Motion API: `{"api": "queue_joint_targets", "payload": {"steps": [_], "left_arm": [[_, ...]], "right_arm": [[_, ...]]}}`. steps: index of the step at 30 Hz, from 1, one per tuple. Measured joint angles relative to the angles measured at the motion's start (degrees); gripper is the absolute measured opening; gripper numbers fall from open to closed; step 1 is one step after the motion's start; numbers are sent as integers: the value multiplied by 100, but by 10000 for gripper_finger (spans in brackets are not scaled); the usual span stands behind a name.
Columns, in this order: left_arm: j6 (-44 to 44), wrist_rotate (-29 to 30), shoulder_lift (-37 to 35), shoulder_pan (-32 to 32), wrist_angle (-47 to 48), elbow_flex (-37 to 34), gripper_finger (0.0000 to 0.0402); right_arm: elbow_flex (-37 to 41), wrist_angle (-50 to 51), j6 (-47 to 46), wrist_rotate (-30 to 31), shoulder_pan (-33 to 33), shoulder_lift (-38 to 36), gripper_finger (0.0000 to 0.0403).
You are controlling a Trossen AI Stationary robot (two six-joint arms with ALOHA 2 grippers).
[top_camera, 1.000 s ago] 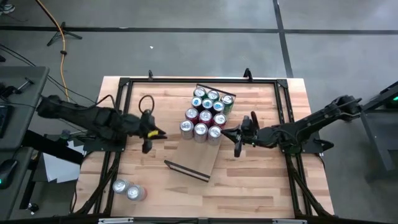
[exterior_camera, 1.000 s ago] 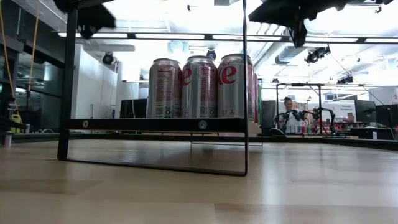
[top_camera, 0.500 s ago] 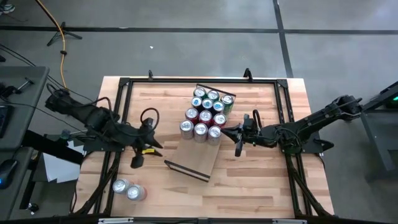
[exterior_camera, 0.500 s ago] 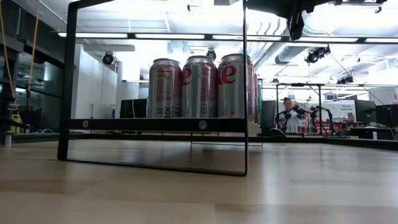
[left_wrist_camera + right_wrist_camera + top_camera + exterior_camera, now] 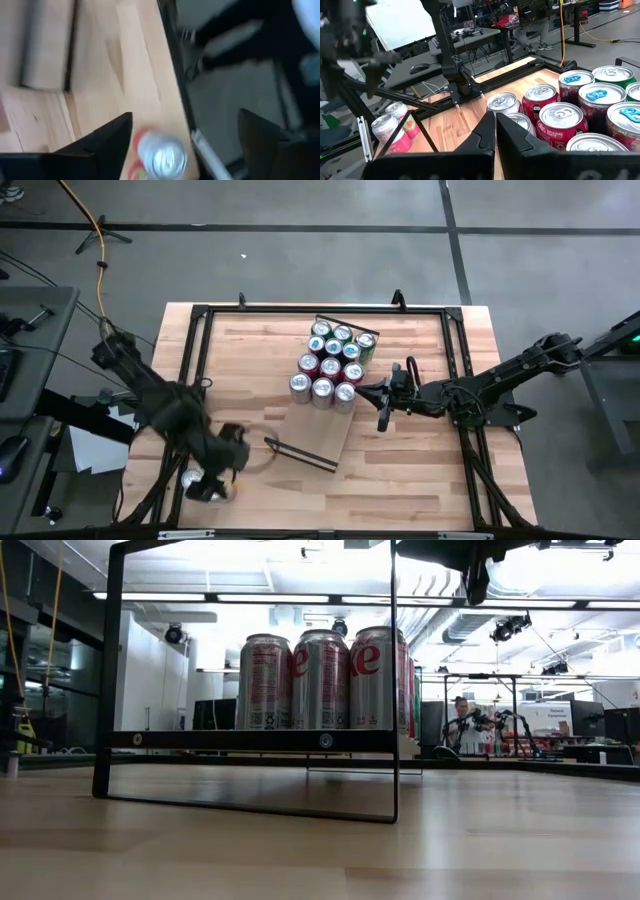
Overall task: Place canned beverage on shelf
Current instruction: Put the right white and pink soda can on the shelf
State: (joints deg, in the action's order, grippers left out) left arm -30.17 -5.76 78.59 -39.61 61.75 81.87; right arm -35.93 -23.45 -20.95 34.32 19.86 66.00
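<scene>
The canned beverage (image 5: 193, 478) I am after stands upright at the table's front left corner, one of two loose cans there, its twin (image 5: 218, 491) touching it side by side along the front edge. In my left wrist view a silver can top (image 5: 162, 155) sits between the two dark fingers (image 5: 102, 142), with visible gaps on both sides.

Left gripper (image 5: 215, 480): fingers spread wide, holding nothing, poised directly over the loose pair. The table's left edge and its black frame rail (image 5: 182, 395) run just beside it; beyond the rail is open floor.

Right gripper (image 5: 383, 402): fingers pressed together, empty, hanging just beside the right edge of the shelf (image 5: 320, 435). In my right wrist view its closed fingers (image 5: 495, 137) point toward the can cluster (image 5: 570, 112).

The shelf is a light-wood board lying at an angle near the table's middle. About ten cans (image 5: 330, 360) crowd its far half; the near half is bare board up to the dark end rail (image 5: 298, 452). From the low view, that rail (image 5: 250, 740) frames three red-and-silver cans (image 5: 320, 680) standing in a row.

Bare tabletop (image 5: 410, 460) lies between the shelf and the front edge, and between the loose pair and the shelf's near rail.
</scene>
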Motion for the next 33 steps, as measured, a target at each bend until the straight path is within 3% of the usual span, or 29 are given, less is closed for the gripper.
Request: {"api": "queue_joint_targets", "payload": {"steps": [9,18,33], "left_arm": [[-554,197,833,-1100,1444,-5,328],[-2029,1114,887,-1663,562,-312,331],[-2536,1139,1088,-1868,81,-1148,331]], "right_arm": [[-1,52,-49,8,0,0,0],[1,185,-111,80,0,0,0],[0,478,-324,80,0,2,0]]}}
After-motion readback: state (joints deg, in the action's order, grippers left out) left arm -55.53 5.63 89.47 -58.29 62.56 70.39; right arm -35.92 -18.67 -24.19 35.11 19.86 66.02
